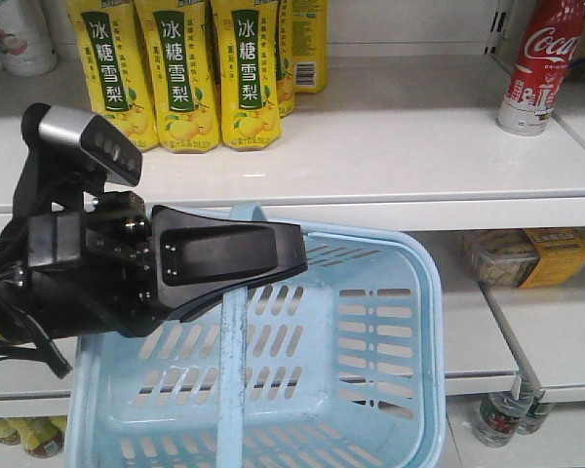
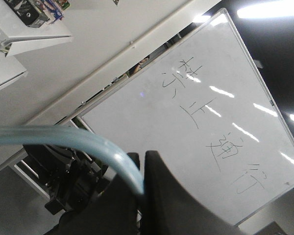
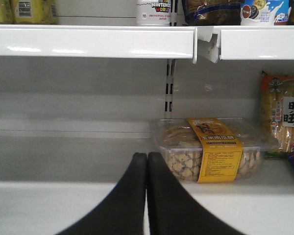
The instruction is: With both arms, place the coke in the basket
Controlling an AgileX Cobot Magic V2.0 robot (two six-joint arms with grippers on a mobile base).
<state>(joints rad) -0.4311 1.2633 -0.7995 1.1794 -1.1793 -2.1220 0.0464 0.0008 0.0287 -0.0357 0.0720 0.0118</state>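
Left pincer (image 1: 273, 255), black and wedge-shaped, clamps the flat handle (image 1: 236, 341) of the pale blue slotted plastic basket (image 1: 421, 292). Coke (image 1: 549, 58), a glossy red can, stands upright on the white shelf (image 1: 390, 146), upper right. Right pincer (image 3: 147, 164) is closed and empty.

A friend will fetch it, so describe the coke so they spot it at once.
Look at the white upper shelf above the pale blue basket and go to its far right end. The coke stands there alone: small, red with white script, unlike the tall yellow cartons at left.
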